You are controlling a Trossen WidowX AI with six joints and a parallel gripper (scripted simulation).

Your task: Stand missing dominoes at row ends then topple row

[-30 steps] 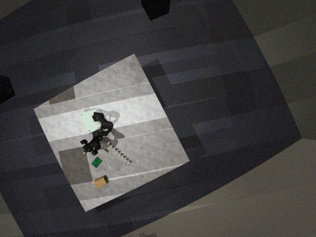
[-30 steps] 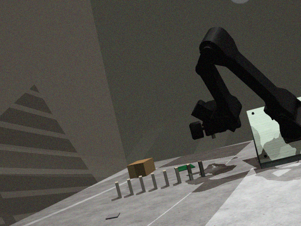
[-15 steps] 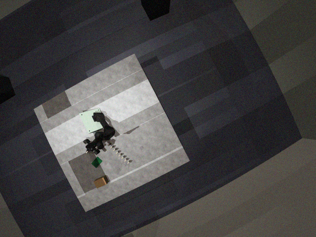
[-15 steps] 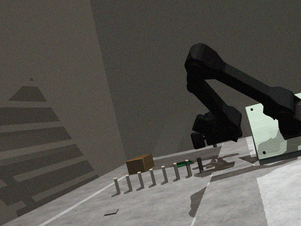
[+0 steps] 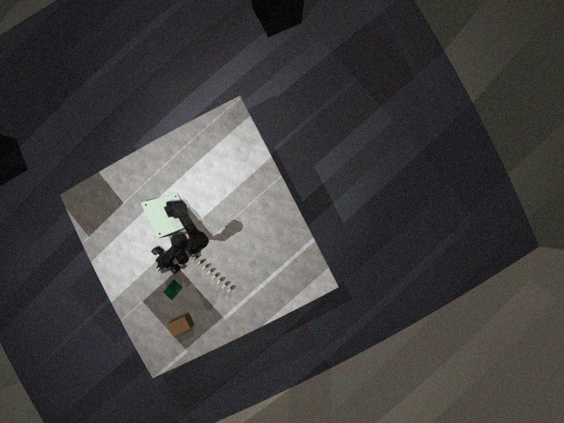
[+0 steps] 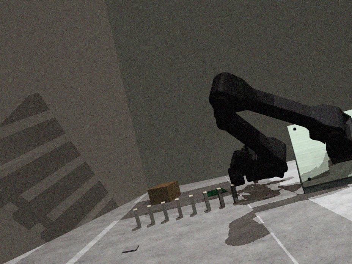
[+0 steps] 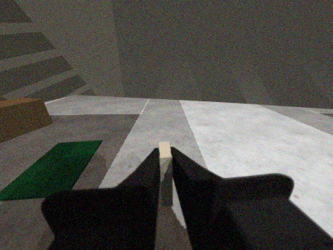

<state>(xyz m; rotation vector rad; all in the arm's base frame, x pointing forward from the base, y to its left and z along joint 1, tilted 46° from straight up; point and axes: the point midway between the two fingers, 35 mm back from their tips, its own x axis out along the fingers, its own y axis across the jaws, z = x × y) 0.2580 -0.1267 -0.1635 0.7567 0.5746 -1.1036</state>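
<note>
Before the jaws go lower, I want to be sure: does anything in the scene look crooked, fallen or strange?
Nothing stands out. The eight dominoes in the row all stand upright, evenly spaced. The domino between the jaws also looks straight.

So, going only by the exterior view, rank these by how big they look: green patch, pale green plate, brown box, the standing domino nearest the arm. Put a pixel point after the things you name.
1. Pale green plate [image 5: 157,218] [image 6: 308,150]
2. Brown box [image 5: 179,324] [image 6: 163,193] [image 7: 21,116]
Unsure: green patch [image 5: 172,289] [image 6: 213,192] [image 7: 57,169] and domino nearest the arm [image 6: 234,193] look too close to rank.
</note>
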